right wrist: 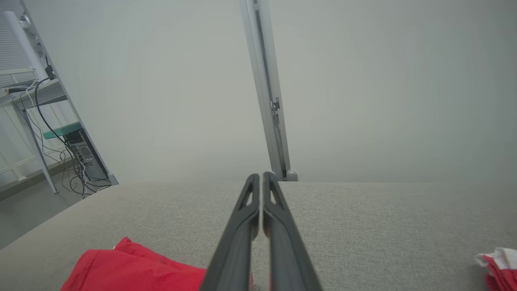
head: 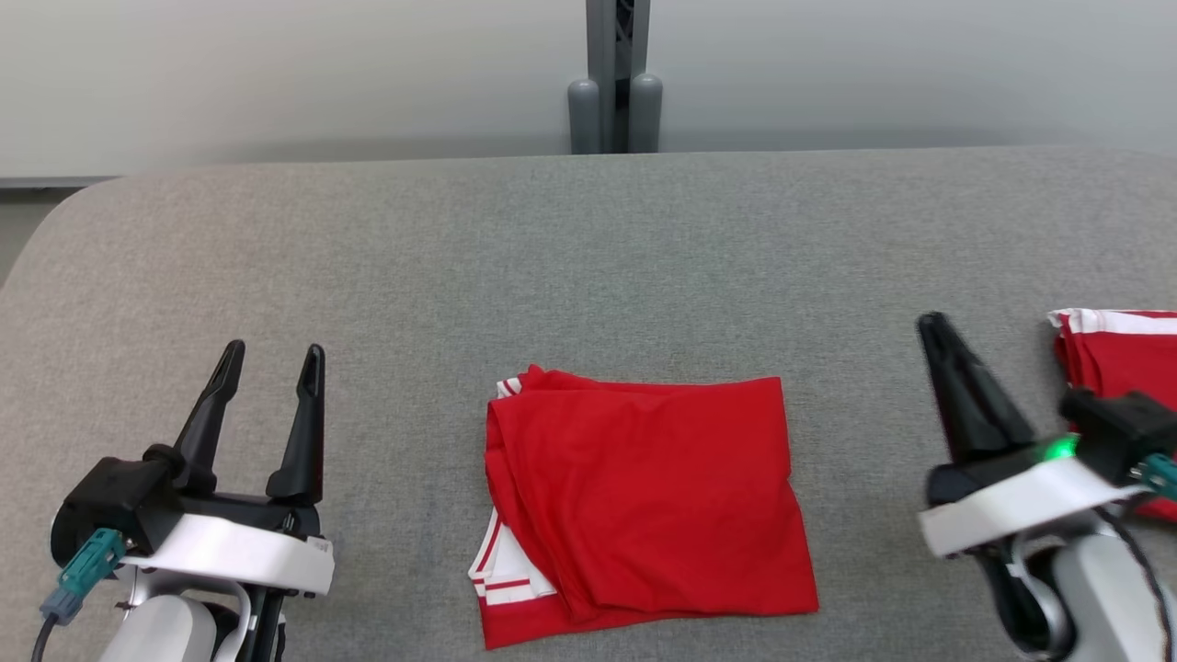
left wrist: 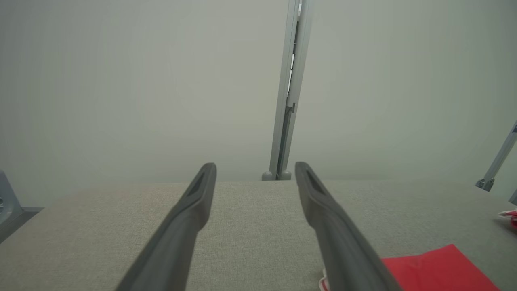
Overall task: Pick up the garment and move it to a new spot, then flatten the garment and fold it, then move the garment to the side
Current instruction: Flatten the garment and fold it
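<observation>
A red garment (head: 644, 501) with white stripes lies folded into a rough square on the grey table, at the near middle. My left gripper (head: 274, 353) stands open to its left, above the cloth-covered surface, holding nothing. My right gripper (head: 933, 324) hovers to the garment's right with its fingers shut together on nothing. In the left wrist view the open gripper (left wrist: 255, 168) points toward the far wall and a corner of the garment (left wrist: 440, 268) shows at the lower right. In the right wrist view the shut gripper (right wrist: 260, 178) has the garment (right wrist: 133, 268) at its lower left.
A second red-and-white folded garment (head: 1117, 354) lies at the table's right edge, behind my right wrist, and its edge (right wrist: 499, 266) shows in the right wrist view. A grey post (head: 614, 78) rises behind the table's far edge. A rack with cables (right wrist: 60, 133) stands off the table's left.
</observation>
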